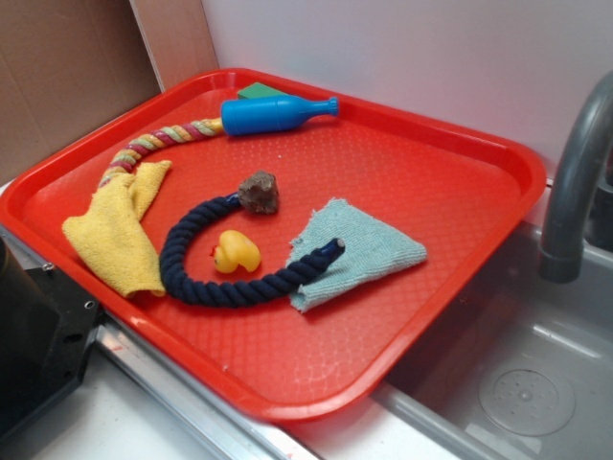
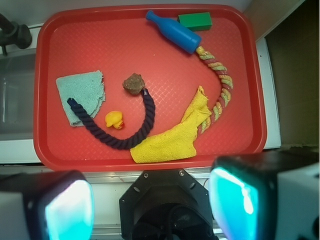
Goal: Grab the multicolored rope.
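The pincer (image 2: 152, 202) hangs above the near edge of the red tray (image 2: 50, 150), its two fingers (image 2: 67, 210) spread wide apart with nothing between them.

The multicolored rope (image 2: 219, 87) lies ahead of the pincer and off to its right in the wrist view, well apart from the fingers. It curves along the tray's right side. Its far end touches the base of the blue bottle (image 2: 172, 31), and its near end runs beside and partly against the yellow cloth (image 2: 172, 137).

The cloth is the closest thing to the pincer, almost straight ahead. Just left of it, the navy rope (image 2: 117, 137) bends in a U around a small yellow duck (image 2: 114, 120). One end of that rope rests on the pale blue cloth (image 2: 82, 90); the other reaches a brown lump (image 2: 134, 83). A green block (image 2: 195, 20) sits at the tray's far edge, beside the bottle.
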### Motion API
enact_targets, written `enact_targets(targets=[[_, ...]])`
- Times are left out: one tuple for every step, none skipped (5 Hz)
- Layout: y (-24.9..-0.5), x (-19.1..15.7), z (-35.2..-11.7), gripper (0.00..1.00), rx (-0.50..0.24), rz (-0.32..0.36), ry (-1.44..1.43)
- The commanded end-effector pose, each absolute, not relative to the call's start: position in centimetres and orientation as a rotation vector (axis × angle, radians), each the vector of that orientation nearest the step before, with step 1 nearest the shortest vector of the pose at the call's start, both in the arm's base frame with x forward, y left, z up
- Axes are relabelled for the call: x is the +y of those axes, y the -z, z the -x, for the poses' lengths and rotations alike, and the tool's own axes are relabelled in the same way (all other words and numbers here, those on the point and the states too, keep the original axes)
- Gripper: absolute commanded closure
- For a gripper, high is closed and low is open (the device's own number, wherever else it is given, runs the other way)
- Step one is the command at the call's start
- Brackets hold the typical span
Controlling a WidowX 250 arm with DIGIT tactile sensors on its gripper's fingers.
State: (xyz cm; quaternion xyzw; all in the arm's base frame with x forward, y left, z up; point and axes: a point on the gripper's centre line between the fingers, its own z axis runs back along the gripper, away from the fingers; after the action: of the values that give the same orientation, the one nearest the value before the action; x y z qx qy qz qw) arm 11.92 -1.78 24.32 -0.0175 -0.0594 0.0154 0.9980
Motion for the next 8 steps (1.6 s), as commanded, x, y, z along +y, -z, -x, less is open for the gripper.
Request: enact_targets(targets=[[-24.3,-1.8,-11.9,0.0,-0.119,0.035,-0.031],[-19.5,3.2,-12.8,0.0,-0.102,-0.034,-0.277],[-16.5,8.1,-14.9,0.0,-0.17,0.031,-0.478],[-13.9,11.8,-17.2,0.0,-0.229,-0.003,-0.554],[-10.7,13.5,-18.6,0.0,-0.221,-0.045,-0.607],[-8.1,13.7,-18.3,0.0,-0.203,-0.044,-0.587],[-6.4,13.2,-16.5,0.0,-0.189,-0.039,-0.571],[-4.0,12.7,-16.9,0.0,-0.151,-0.026,-0.598]])
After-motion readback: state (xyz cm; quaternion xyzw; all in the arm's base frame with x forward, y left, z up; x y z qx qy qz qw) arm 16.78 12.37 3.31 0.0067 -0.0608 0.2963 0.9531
